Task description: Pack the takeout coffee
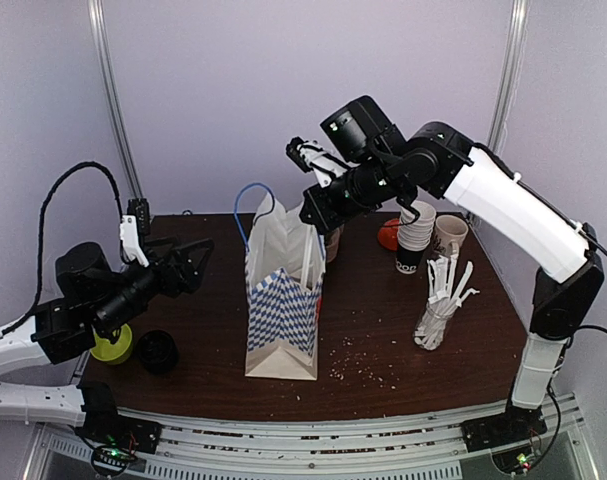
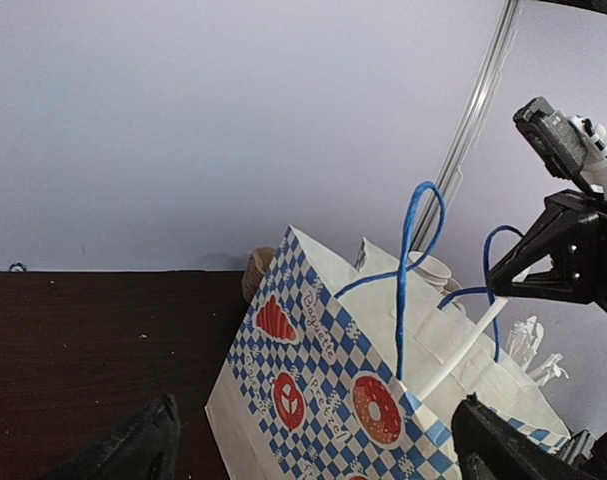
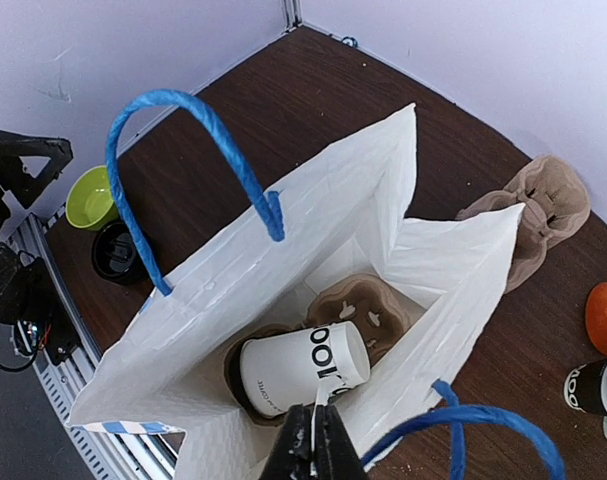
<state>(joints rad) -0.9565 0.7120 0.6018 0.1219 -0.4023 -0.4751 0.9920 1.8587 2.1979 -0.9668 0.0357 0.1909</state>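
**Status.** Packing appears largely done; 1 item is in hand.

1. The carrier point(image 3: 368, 300) sits on the floor of the bag point(image 3: 283, 260).
2. The cup point(image 3: 298, 365) is also inside the bag. It is tipped over on its side across the carrier, not upright in a hole. A black lid shows on it.
3. The right gripper point(image 3: 314, 430) hangs over the bag mouth. Its jaws are closed on 1 thin white straw point(image 2: 463, 350), which runs down into the bag.
4. The left gripper point(image 1: 195, 265) is left of the bag and well apart from it. Its jaws are spread wide and hold nothing.

**Outside the bag.**
- Spare carriers point(image 3: 538, 210) lie behind the bag.
- A glass of straws point(image 1: 438, 315) stands to the right of the bag.
- A dark lid point(image 1: 158, 352) lies to the left of the bag, beside a green dish point(image 1: 111, 345).

**Remaining, by judgement.**
- Let go of the straw inside the bag.
- Lift the right arm clear of the handles.
- The cup may need setting upright in a carrier hole.
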